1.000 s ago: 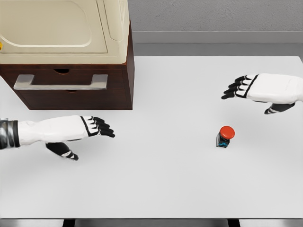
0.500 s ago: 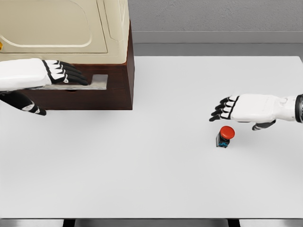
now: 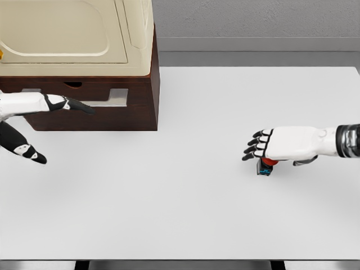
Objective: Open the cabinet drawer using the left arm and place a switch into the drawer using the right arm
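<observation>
The dark brown cabinet [image 3: 143, 107] stands at the table's back left, its drawer pushed in. Only the right end and the top of the left end of the drawer's silver handle [image 3: 115, 97] show. My left hand [image 3: 63, 104] lies across the rest of the handle, fingers stretched out along it and the thumb [image 3: 27, 152] hanging well below; it grips nothing. The switch [image 3: 264, 167], a small black block with a red button, stands on the table at the right. My right hand [image 3: 263, 145] hovers right over it, palm down, fingers relaxed and open, hiding most of the button.
A large cream-coloured appliance [image 3: 73, 34] sits on top of the cabinet and overhangs the drawer front. The white table [image 3: 185, 214] reaches to a grey wall at the back; its front edge runs along the bottom of the picture.
My left hand has sunk a little at the handle and turned, the thumb swinging down. My right hand has moved down and left, from beside the switch to over it.
</observation>
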